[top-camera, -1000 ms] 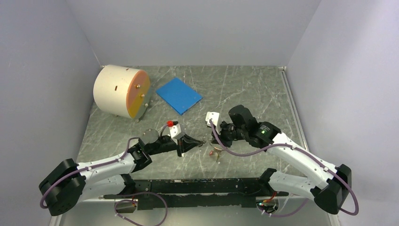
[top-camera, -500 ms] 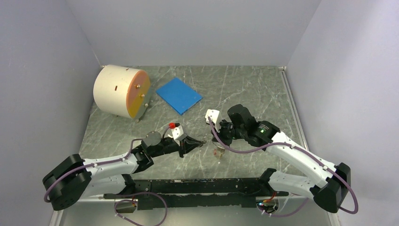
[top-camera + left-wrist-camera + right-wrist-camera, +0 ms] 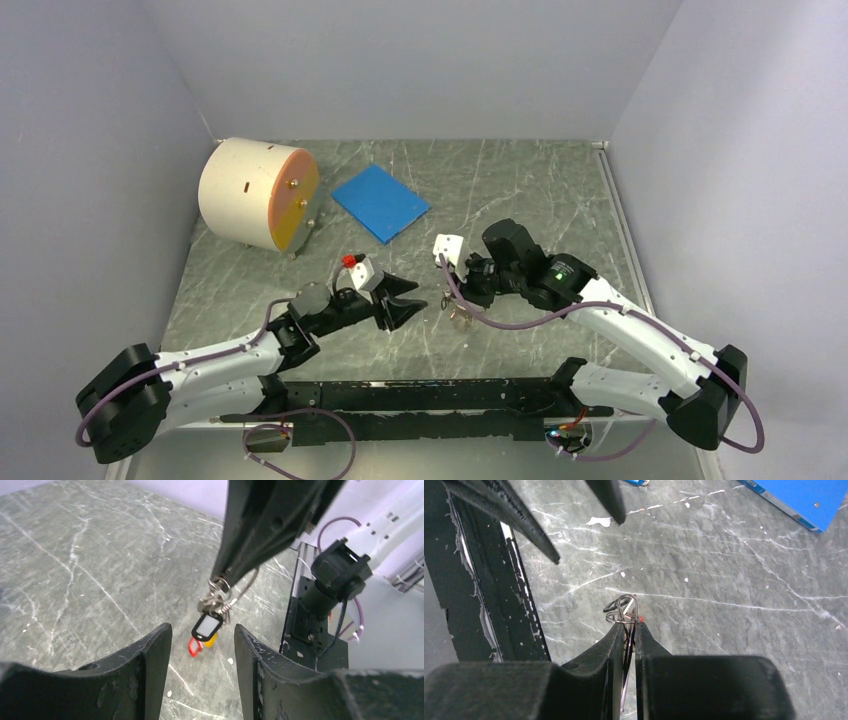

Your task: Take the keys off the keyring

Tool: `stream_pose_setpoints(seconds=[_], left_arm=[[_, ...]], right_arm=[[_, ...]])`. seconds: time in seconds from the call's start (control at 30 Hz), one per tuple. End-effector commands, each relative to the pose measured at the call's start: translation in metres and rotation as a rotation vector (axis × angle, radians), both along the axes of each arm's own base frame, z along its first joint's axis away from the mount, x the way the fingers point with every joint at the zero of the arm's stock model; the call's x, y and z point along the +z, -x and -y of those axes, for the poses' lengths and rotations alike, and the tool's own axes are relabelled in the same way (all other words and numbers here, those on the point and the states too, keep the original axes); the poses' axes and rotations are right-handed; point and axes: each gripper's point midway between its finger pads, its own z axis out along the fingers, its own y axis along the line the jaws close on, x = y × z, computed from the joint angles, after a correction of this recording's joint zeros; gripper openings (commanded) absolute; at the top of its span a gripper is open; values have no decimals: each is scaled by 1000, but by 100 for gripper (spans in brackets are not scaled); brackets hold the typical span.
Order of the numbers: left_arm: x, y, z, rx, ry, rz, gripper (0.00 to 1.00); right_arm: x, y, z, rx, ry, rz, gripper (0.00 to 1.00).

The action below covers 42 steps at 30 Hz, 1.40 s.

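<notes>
My right gripper is shut on the keyring, a thin silver wire loop held above the table. The keys hang beneath it in a bunch: a black-headed one with a white label, a red-headed one and a yellow piece behind them. Metal blades cluster under the ring. My left gripper stands open just left of the bunch, its fingers on either side of the line to the keys and touching nothing.
A white cylinder with an orange face stands at the back left. A blue square pad lies behind the grippers. A black rail runs along the near edge. Walls close in on three sides.
My left gripper has gone from shut to open and risen a little. The right gripper has stayed shut on the ring and shifted slightly with the keys.
</notes>
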Motion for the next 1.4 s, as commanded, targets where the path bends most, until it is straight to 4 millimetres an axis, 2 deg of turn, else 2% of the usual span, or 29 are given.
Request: stream_pose_setpoints(seconds=[0.0, 0.1, 0.2, 0.3, 0.47, 0.63, 0.9, 1.13, 1.2, 1.3, 1.37], left_arm=[[25, -20, 0, 108, 43, -67, 54], [30, -25, 10, 102, 26, -132, 52], [23, -17, 22, 28, 21, -157, 51], [13, -11, 29, -31, 19, -124, 53], [1, -11, 27, -29, 61, -27, 55], [-17, -13, 35, -54, 2, 13, 56], [-19, -16, 48, -87, 28, 70, 57], [-19, -15, 56, -116, 46, 80, 50], [-17, -15, 57, -122, 49, 88, 42], [-17, -12, 58, -140, 41, 85, 15], [-20, -11, 55, -135, 35, 79, 5]], right_arm=[[18, -1, -7, 38, -10, 46, 0], [16, -1, -8, 41, 8, 40, 0], [15, -3, -8, 24, 16, 39, 0], [15, -4, -10, 2, 13, 17, 0], [14, -5, -12, -21, 13, -18, 0], [11, -5, -13, -44, 24, -53, 0], [9, -3, -16, -36, 20, -77, 0], [5, -2, -17, -36, 24, -92, 0], [4, -2, -17, -38, 27, -96, 0], [4, -3, -15, -45, 35, -91, 0], [4, -4, -12, -57, 45, -80, 0]])
